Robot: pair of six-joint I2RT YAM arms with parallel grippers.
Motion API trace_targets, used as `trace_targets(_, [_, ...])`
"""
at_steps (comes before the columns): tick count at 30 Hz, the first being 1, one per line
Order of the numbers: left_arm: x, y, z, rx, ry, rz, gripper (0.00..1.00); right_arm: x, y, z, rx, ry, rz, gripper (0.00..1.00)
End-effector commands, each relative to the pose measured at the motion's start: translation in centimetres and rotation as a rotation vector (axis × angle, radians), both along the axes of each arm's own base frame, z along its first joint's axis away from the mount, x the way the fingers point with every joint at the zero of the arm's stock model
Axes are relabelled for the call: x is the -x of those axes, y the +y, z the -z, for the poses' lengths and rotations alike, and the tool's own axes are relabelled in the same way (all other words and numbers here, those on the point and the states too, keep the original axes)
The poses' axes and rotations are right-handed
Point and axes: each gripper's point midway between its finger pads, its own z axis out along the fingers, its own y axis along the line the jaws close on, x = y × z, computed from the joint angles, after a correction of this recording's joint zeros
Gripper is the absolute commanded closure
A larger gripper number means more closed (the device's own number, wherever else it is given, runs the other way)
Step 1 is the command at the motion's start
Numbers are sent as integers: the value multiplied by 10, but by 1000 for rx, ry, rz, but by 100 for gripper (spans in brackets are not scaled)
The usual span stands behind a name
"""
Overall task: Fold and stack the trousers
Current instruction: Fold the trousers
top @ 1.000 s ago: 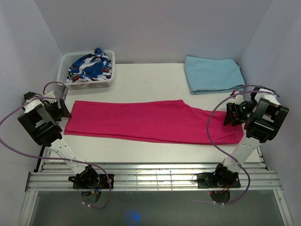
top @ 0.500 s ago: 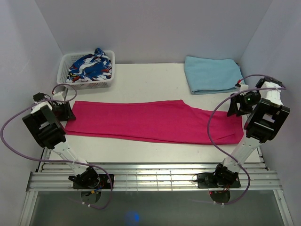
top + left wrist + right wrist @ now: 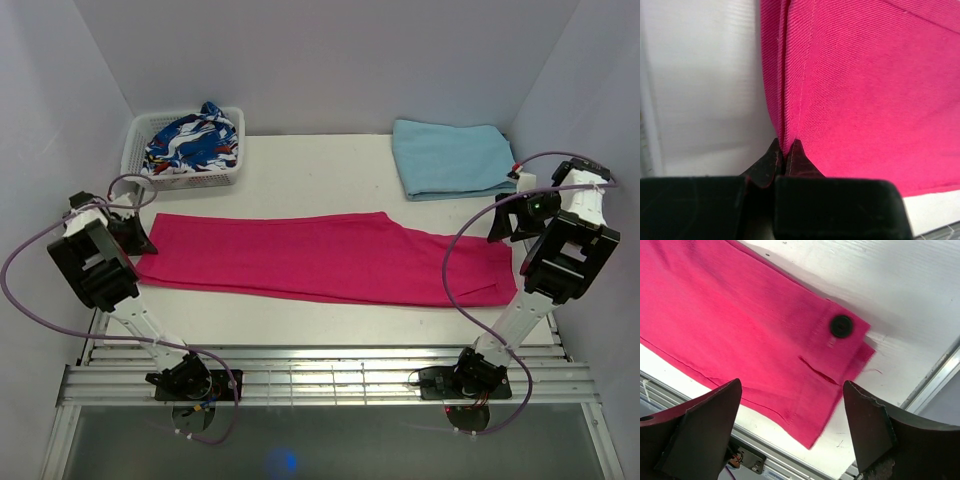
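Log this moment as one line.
left gripper: shut on trousers leg end | right gripper: open, over waistband | trousers: flat on table

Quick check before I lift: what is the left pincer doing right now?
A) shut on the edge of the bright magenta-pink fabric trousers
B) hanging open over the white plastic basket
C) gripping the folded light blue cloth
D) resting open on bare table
A: in the left wrist view the left pincer has its tips pressed together on the folded edge of the bright magenta-pink fabric trousers.
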Motion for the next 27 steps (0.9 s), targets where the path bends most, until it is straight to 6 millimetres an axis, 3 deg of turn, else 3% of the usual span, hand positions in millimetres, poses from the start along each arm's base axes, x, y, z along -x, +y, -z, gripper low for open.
trace_targets(1, [-18, 41, -46, -103, -65, -66, 100, 8, -12, -15, 20, -27, 9, 12])
trace_targets(3, [-21, 46, -64, -122, -82, -55, 100, 13, -14, -11, 15, -15, 15, 12])
trace_targets(6, [-25, 37, -95, -106, -138, -8, 100, 19, -16, -2, 14, 4, 16, 10])
trace_targets(10, [-27, -6, -125, -77, -212, 118, 100, 28, -15, 15, 15, 52, 23, 7])
trace_targets(11, [-29, -26, -138, -77, -245, 164, 100, 31, -14, 19, 12, 62, 26, 7])
trace_targets(13, [-28, -57, -144, -31, -263, 221, 100, 35, -10, 28, -3, 80, 30, 5])
trace_targets(14, [-32, -87, -148, 2, -277, 283, 100, 36, -9, 30, -8, 85, 33, 5])
trace_targets(16, [-26, -123, -157, 67, -284, 320, 100, 39, -6, 35, -23, 100, 47, 5])
trace_targets(17, [-27, -157, -162, 130, -302, 387, 100, 38, -6, 38, -25, 101, 52, 4])
trace_targets(18, [-25, -175, -167, 173, -300, 392, 100, 38, -5, 40, -27, 105, 57, 4])
trace_targets(23, [-20, -262, -146, 314, -242, 466, 100, 39, -6, 56, -23, 122, 92, 4])
trace_targets(25, [-27, -281, -136, 323, -222, 433, 100, 39, -5, 58, -31, 130, 99, 4])
trace_targets(26, [-23, -305, -132, 333, -199, 450, 100, 40, -4, 59, -33, 133, 100, 4])
trace_targets(27, [-23, -315, -128, 323, -188, 442, 100, 39, -5, 61, -32, 136, 102, 4])
